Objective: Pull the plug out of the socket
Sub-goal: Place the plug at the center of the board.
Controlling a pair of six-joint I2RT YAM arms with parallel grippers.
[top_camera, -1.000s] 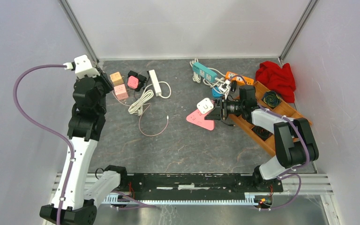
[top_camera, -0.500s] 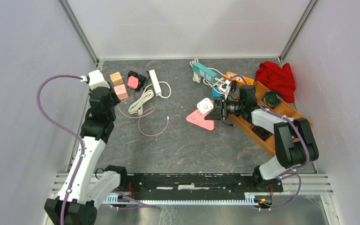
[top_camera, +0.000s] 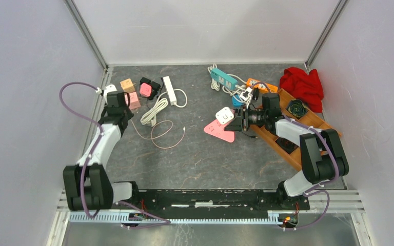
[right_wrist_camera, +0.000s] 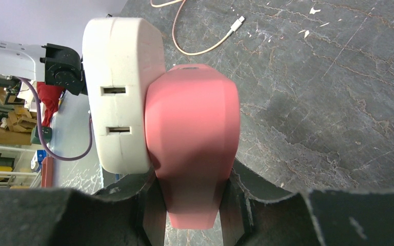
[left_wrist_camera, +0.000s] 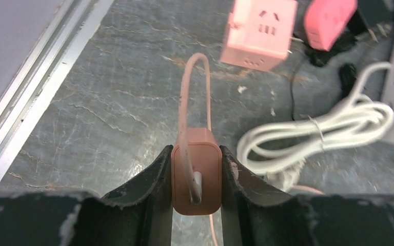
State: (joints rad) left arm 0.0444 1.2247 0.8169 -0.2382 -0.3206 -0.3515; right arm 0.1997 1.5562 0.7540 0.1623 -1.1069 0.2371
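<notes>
Dark grey stone-look table [top_camera: 195, 154], white walls behind. Versus one second ago: left arm down from raised pose, now low at upper left of top view; right arm unchanged.

Left gripper [left_wrist_camera: 195, 156]: jaws clamped on small pink plug [left_wrist_camera: 197, 189], cable looping off it. Plug sits apart from pink cube socket [left_wrist_camera: 259, 32], near top of wrist view.

Right gripper [right_wrist_camera: 192, 184]: jaws clamped on pink socket block [right_wrist_camera: 192, 128]; white adapter [right_wrist_camera: 118, 92] touching its left face.
</notes>
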